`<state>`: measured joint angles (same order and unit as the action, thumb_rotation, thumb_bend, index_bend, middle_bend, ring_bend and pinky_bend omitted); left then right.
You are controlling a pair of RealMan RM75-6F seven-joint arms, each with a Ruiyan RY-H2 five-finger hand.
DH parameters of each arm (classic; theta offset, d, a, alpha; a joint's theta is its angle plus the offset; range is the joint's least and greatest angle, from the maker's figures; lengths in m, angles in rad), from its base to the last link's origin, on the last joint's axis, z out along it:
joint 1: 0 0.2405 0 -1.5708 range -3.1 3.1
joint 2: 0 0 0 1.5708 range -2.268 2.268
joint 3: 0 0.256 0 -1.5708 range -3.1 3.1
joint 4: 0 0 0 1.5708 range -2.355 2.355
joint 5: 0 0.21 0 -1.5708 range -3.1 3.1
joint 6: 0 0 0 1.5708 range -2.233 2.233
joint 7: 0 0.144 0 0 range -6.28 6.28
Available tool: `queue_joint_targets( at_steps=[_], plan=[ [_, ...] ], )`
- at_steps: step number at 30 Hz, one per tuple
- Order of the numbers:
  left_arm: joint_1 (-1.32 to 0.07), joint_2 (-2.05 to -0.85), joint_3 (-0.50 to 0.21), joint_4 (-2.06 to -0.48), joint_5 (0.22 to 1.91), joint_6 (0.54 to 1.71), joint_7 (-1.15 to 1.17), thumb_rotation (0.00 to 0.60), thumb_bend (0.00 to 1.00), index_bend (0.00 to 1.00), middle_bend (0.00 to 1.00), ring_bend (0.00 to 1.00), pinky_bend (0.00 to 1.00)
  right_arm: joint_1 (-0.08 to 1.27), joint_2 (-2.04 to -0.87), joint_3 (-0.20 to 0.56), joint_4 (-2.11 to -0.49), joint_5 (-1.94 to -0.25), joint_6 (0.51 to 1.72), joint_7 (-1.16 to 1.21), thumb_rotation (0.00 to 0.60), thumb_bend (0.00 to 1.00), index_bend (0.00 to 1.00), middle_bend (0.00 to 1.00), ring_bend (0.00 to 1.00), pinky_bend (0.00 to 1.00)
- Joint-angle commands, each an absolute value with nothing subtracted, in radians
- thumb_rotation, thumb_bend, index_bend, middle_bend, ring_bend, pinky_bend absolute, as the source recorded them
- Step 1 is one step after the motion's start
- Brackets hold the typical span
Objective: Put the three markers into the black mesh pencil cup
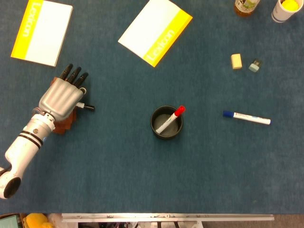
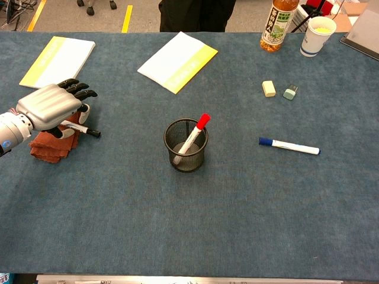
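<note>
The black mesh pencil cup (image 1: 166,122) (image 2: 186,145) stands mid-table with a red-capped marker (image 1: 172,118) (image 2: 195,132) leaning inside it. A blue-capped marker (image 1: 246,117) (image 2: 289,145) lies flat on the table to the cup's right. At the far left a black-capped marker (image 1: 88,107) (image 2: 87,131) rests on a red-brown cloth (image 1: 64,123) (image 2: 50,146). My left hand (image 1: 61,96) (image 2: 50,106) hovers low over it with fingers stretched out. The thumb is beside the marker's barrel, and the marker's back end is hidden under the palm. My right hand is out of sight.
Two white-and-yellow booklets (image 1: 40,31) (image 1: 155,30) lie at the back left and back centre. A yellowish eraser (image 1: 236,61) and a small greenish block (image 1: 254,65) sit at the back right. Further back stand a bottle (image 2: 278,23) and a paper cup (image 2: 317,28).
</note>
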<state>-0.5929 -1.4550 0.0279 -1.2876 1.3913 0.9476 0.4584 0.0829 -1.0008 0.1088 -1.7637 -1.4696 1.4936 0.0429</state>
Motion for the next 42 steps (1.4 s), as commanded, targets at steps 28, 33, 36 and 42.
queue_joint_targets(
  at_steps=[28,33,36,42],
  plan=[
    [-0.598,-1.495,0.016,-1.279,1.380,0.947,0.494,0.600,0.27,0.58,0.16,0.00,0.01,0.070,-0.991,0.110,-1.760,-1.469,1.512,0.061,0.600,0.34,0.10,0.04,0.00,0.05],
    [-0.599,-1.496,0.015,-1.277,1.378,0.945,0.492,0.600,0.27,0.60,0.17,0.00,0.01,0.069,-0.991,0.111,-1.758,-1.470,1.514,0.064,0.600,0.34,0.10,0.04,0.00,0.05],
    [-0.599,-1.490,0.012,-1.284,1.378,0.949,0.486,0.600,0.27,0.61,0.17,0.00,0.01,0.068,-0.992,0.111,-1.757,-1.470,1.515,0.065,0.600,0.34,0.10,0.04,0.00,0.05],
    [-0.600,-1.471,0.008,-1.308,1.376,0.947,0.468,0.600,0.27,0.61,0.18,0.00,0.01,0.070,-0.995,0.112,-1.755,-1.472,1.514,0.067,0.600,0.34,0.10,0.04,0.00,0.05]
  ],
)
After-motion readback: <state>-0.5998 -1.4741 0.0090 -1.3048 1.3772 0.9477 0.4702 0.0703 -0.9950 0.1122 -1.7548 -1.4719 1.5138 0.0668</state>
